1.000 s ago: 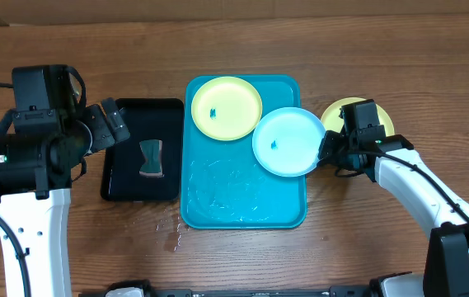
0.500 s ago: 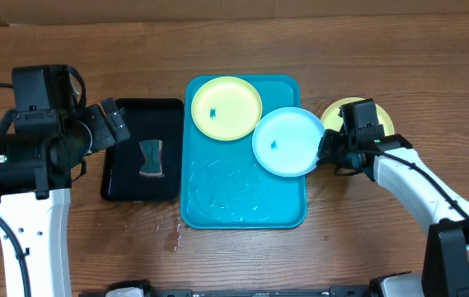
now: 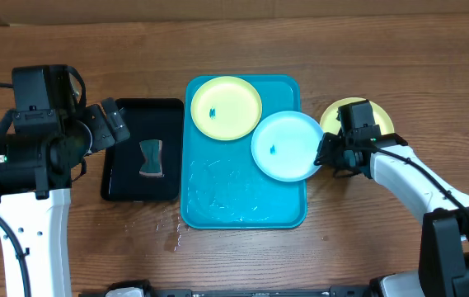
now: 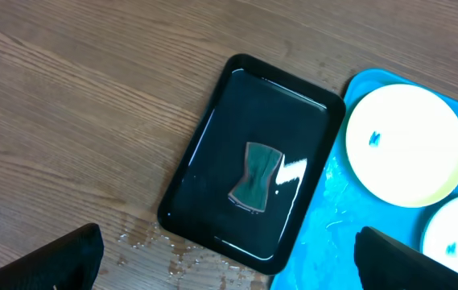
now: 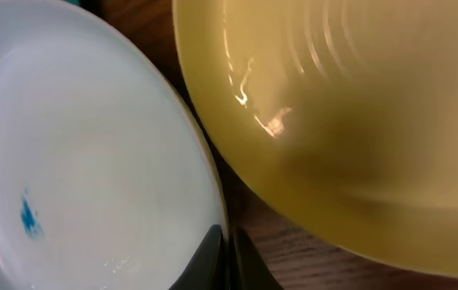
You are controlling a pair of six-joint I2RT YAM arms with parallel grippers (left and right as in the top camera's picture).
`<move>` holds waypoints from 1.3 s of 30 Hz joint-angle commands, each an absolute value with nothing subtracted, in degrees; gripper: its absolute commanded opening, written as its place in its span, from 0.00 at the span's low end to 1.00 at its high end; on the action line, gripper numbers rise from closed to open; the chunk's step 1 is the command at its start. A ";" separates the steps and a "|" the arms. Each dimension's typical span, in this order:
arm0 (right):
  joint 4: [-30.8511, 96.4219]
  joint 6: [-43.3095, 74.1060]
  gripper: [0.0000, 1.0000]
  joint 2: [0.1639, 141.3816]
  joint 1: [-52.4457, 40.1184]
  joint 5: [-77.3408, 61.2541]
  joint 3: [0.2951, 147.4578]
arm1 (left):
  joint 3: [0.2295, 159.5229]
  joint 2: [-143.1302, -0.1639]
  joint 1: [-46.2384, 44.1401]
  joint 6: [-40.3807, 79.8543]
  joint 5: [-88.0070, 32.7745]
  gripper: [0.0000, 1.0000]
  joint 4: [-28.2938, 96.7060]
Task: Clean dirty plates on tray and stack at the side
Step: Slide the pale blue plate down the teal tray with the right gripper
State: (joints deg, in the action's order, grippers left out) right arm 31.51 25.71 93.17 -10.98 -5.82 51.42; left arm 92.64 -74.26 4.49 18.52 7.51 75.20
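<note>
The cyan-blue tray (image 3: pixel 218 202) lies mid-table. A yellow-green plate (image 3: pixel 226 107) with a blue smudge sits in its far part and shows in the left wrist view (image 4: pixel 406 145). The light cyan plate (image 3: pixel 285 144), also smudged, lies at the tray's right rim. My right gripper (image 3: pixel 323 153) is shut on that plate's right edge (image 5: pixel 222 242). Another yellow-green plate (image 3: pixel 337 111) lies on the table to the right, partly under my right arm; it shows close up (image 5: pixel 349 121). My left gripper (image 4: pixel 229 266) is open and empty, high above the black tray.
A black tray (image 3: pixel 142 124) with a dark sponge (image 3: pixel 151 158) in water lies left of the blue tray. Water drops (image 3: pixel 172 235) spot the wood near its front corner. The blue tray's near half (image 3: pixel 234 194) is wet.
The light cyan plate and my right gripper have shifted slightly toward the tray's near side. The left arm has not moved.
</note>
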 commanded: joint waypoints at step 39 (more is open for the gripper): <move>33.15 37.21 0.32 89.80 -32.80 5.30 52.27 | 93.49 -74.26 4.21 19.53 7.03 1.00 75.00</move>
State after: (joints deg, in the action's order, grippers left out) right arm 35.70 39.72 90.48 -32.67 1.89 53.58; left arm 92.64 -74.26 4.49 18.52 7.51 75.20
